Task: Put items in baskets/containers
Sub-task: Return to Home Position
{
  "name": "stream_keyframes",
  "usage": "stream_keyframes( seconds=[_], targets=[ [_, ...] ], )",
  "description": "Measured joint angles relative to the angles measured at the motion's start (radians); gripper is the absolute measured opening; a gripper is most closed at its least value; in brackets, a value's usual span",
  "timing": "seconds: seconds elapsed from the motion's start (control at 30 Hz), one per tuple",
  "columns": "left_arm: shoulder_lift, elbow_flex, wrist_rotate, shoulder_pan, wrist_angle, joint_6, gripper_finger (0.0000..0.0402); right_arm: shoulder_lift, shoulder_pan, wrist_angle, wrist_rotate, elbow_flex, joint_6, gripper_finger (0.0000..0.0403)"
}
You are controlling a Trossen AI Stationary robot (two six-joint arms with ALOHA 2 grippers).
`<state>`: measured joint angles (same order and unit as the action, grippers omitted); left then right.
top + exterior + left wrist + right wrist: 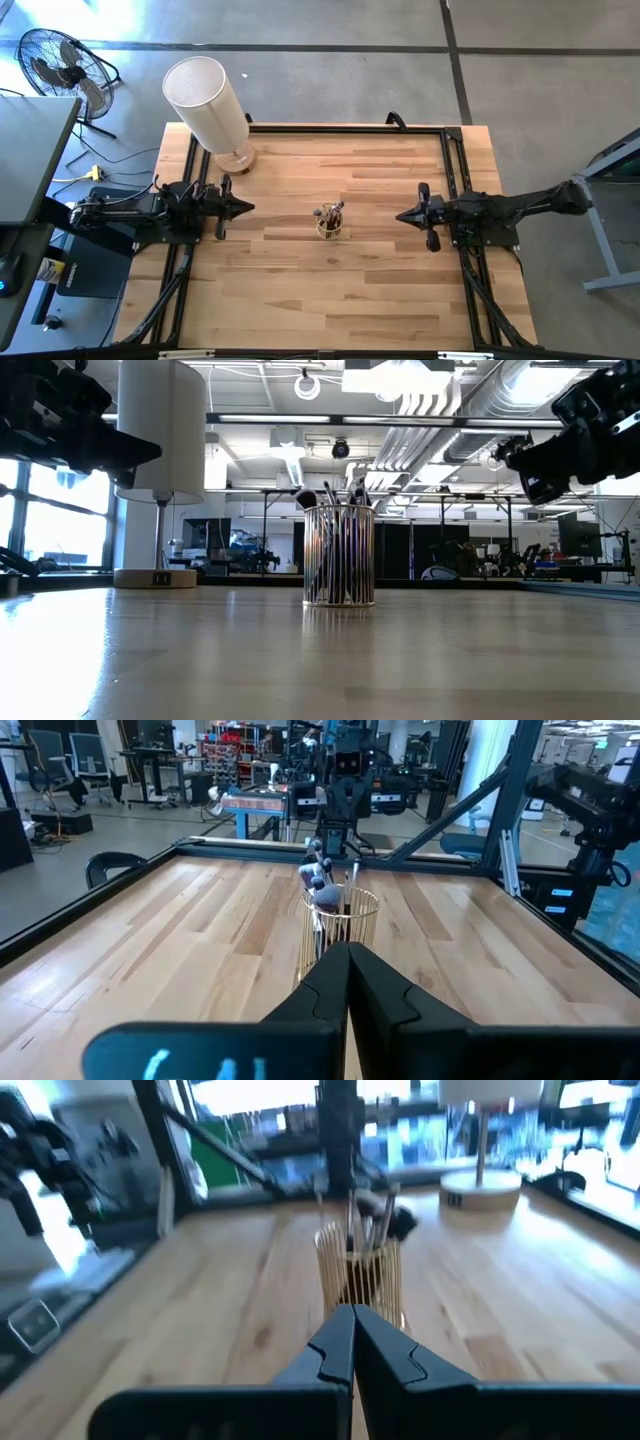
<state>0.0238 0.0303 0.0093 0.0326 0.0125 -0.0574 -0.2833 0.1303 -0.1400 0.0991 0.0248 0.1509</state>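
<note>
A small round cup made of thin gold wires (330,230) stands up straight near the middle of the light wooden table (300,295). A bunch of thin dark makeup brushes (338,495) stands inside the cup, with the fluffy tips poking out over the top. I can see no brushes lying on the table, so I think the job of filling the cup is done or almost done. The left gripper (246,208) hangs above the table on the left side, well apart from the cup. Its two dark fingers are pressed together with nothing between them. The right gripper (400,215) hangs on the right side, also well apart from the cup. Its fingers are pressed together too and hold nothing. Both point in toward the cup. A tall white tube-shaped lamp (205,95) stands at the far left corner of the table, and a black round fan (60,62) sits on the floor beyond it. The brushes look very light. The handles look stiff and smooth, so one could slip if it is pinched too softly. The tips look soft and would squash. I think the best place to grab a brush is the middle of its handle, not the fluffy end. The cup looks light as well, so a bump from a finger could knock it over and spill the brushes. To move it, I would pinch one side of the rim gently.
</note>
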Motion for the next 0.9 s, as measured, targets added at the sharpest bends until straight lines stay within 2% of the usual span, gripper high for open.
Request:
stream_keyframes(
  seconds=[0.27,0.9],
  targets=[
    [0.000,0.000,0.000,0.000,-0.002,0.000,0.0001,0.278,0.000,0.124,0.000,-0.005,-0.085,0.0000],
    [-0.001,0.000,-0.001,0.000,-0.003,0.000,0.0001,0.265,-0.007,0.139,-0.051,-0.004,-0.133,0.0000]
  ],
)
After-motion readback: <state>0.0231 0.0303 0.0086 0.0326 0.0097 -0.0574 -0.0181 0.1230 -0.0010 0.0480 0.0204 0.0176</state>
